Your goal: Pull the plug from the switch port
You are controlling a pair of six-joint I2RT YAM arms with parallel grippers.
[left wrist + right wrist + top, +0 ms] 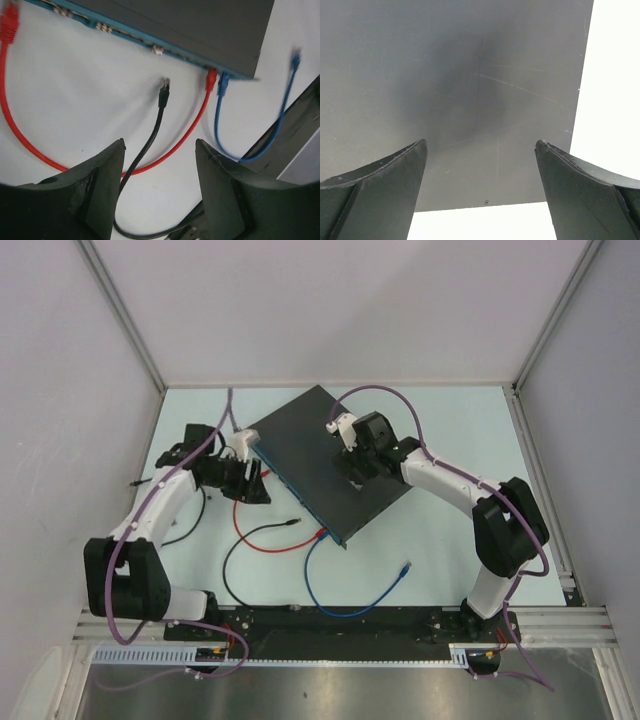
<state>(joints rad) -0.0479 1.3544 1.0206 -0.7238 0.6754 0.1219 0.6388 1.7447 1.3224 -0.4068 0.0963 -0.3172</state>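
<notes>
The switch (325, 455) lies slantwise mid-table, its blue-teal socket edge (295, 495) facing front-left. In the left wrist view a red plug (211, 79) and a blue plug (222, 82) sit in neighbouring ports near the switch's (200, 25) corner. A black plug (164, 92) lies loose on the table. My left gripper (160, 142) is open and empty, left of the socket edge, above the black and red cables. My right gripper (481, 142) is open over the switch's flat top (470, 90), holding nothing.
The red cable's other plug (9, 25) lies by the socket edge. The blue cable's free end (405, 567) rests front-right of the switch. White walls enclose the table on three sides. A black mounting rail (340, 625) runs along the near edge.
</notes>
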